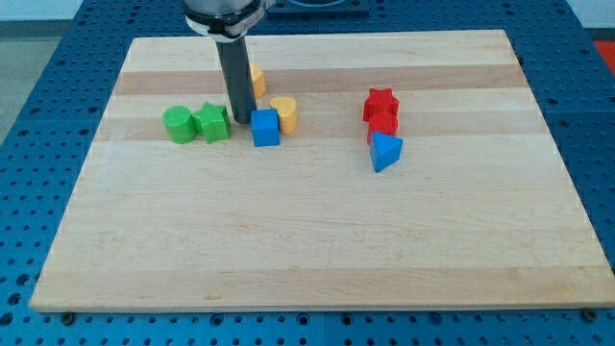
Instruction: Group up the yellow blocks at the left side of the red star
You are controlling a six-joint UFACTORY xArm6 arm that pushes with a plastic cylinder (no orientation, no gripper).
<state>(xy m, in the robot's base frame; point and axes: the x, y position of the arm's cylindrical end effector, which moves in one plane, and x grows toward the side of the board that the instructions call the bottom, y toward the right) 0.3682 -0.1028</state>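
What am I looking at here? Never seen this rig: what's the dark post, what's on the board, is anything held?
One picture, from a single camera looking down at a wooden board on a blue perforated bench. The dark post is the arm's rod; it has no gripper and holds nothing. It only pushes blocks with my tip, which sits between the green star and the blue cube. A green block lies at the view's left of the star. One yellow block touches the cube; another yellow block peeks out behind the rod. At the view's right: red star, a red block, a blue triangle.
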